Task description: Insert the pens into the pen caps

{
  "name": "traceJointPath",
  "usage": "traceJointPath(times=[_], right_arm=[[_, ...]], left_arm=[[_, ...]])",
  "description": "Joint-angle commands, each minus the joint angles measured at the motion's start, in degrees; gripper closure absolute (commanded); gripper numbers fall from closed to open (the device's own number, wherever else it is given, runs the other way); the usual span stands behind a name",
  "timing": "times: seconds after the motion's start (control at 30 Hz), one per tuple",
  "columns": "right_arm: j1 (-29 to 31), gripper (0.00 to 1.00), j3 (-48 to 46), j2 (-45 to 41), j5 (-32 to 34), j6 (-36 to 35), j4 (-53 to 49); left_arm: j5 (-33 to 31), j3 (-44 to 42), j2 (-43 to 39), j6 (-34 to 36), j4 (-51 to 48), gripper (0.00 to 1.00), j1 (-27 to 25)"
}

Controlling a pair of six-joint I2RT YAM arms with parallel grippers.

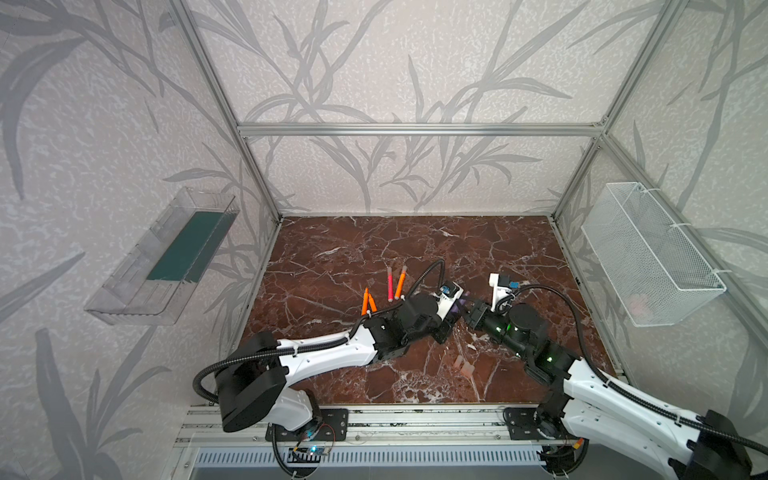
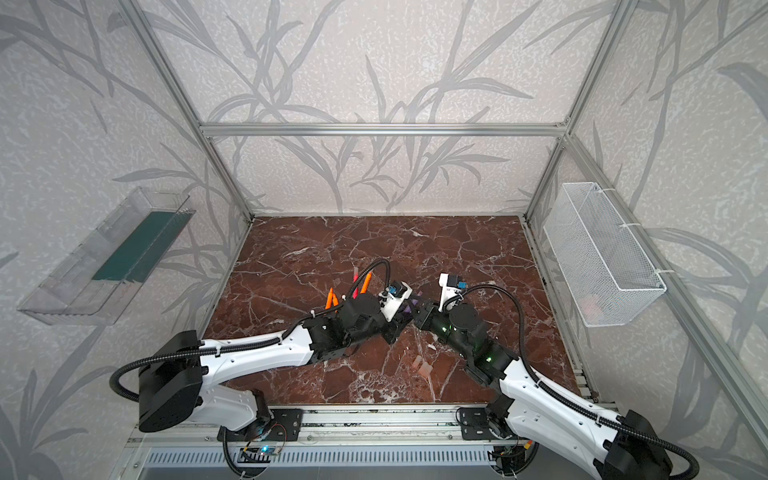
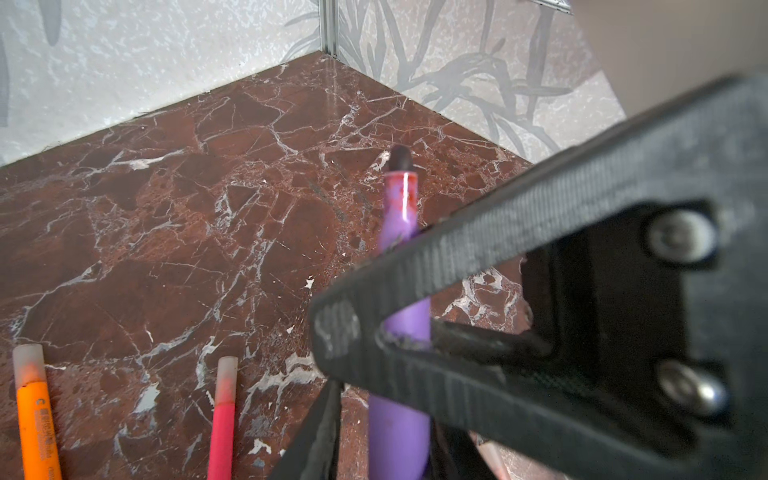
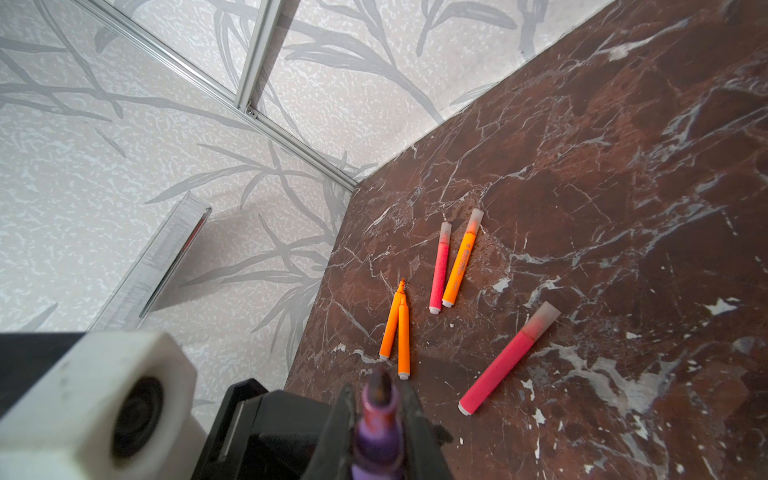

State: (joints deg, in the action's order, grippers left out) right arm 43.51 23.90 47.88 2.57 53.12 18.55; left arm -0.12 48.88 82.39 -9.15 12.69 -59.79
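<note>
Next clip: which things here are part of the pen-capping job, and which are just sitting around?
Part of the job:
- purple pen, in the right pincer
- two uncapped orange pens
- three capped pens, two pink and one orange
- loose caps

Just lying about:
- clear wall tray
- white wire basket

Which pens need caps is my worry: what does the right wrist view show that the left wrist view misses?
Only right wrist: two uncapped orange pens, a lone capped pink pen whole, the clear wall tray. Only left wrist: the right gripper from the side, clamped across the purple pen. Both: that uncapped purple pen, plus a capped orange pen beside a capped pink pen.
</note>
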Motion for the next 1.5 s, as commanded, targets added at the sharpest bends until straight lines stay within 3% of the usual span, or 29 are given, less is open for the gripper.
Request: traceJointPath(times=[0.0, 0.1, 0.17, 0.23, 0.33, 0.4, 0.57, 0.63, 0.7, 0.9, 1.0, 1.23, 1.47], right_arm=[[0.26, 1.0, -0.92, -0.55, 0.99, -0.16, 1.11], [0.35, 1.0, -0.24, -0.47, 0.42, -0.1, 0.5], [0.35, 0.99, 0.44, -0.5, 0.09, -0.61, -0.35], [0.5, 0.82, 0.12, -0.72, -0.02, -0.74, -0.31], [0.52, 0.43, 1.85, -1.97, -0.94, -0.32, -5.64], [0.61, 0.25, 4.59, -3.51, -2.88, -1.52, -11.51], [0.61, 0.08, 4.38, -9.69, -6.39, -3.93, -16.46], [0.64, 0.05, 0.58, -11.92, -2.99, -3.32, -14.18], [0.59, 0.05, -0.72, -12.95, 2.38, -2.28, -17.48], [0.61, 0.23, 3.65, -9.77, 13.78, 0.63, -38.36], [0.61, 0.31, 3.37, -6.03, 13.15, 2.71, -41.8], [1.41, 0.66, 2.88, -1.91, 6.11, 3.35, -47.71], [6.98, 0.67, -0.43, -5.3, 6.56, 5.61, -49.05]], left_arm=[[0.29, 1.39, -0.49, 0.45, 2.06, 0.69, -0.01], [0.13, 1.87, 0.12, 0.1, 1.84, 0.87, 0.02], [-0.37, 2.24, 0.7, 0.1, 1.72, 0.94, 0.05], [-2.15, 2.16, 1.26, -0.15, 2.07, 1.0, 0.24], [-6.08, 1.55, 0.84, -2.95, 1.71, 1.0, 1.34], [-8.07, -0.55, -1.36, -5.31, 1.58, 1.0, 2.45], [-10.74, -6.43, -8.66, -8.9, -1.64, 1.0, 6.52], [-12.84, -7.86, -11.01, -9.34, -3.61, 1.0, 7.76], [-15.35, -8.66, -13.09, -9.95, -6.23, 1.0, 9.27], [-17.08, -12.14, -19.35, -10.72, -11.53, 1.0, 15.4], [-16.24, -12.81, -19.84, -10.53, -11.87, 1.0, 16.17], [-12.85, -12.49, -15.59, -12.23, -9.64, 1.0, 16.14], [-10.52, -13.61, -15.7, -14.13, -9.97, 1.0, 16.11]])
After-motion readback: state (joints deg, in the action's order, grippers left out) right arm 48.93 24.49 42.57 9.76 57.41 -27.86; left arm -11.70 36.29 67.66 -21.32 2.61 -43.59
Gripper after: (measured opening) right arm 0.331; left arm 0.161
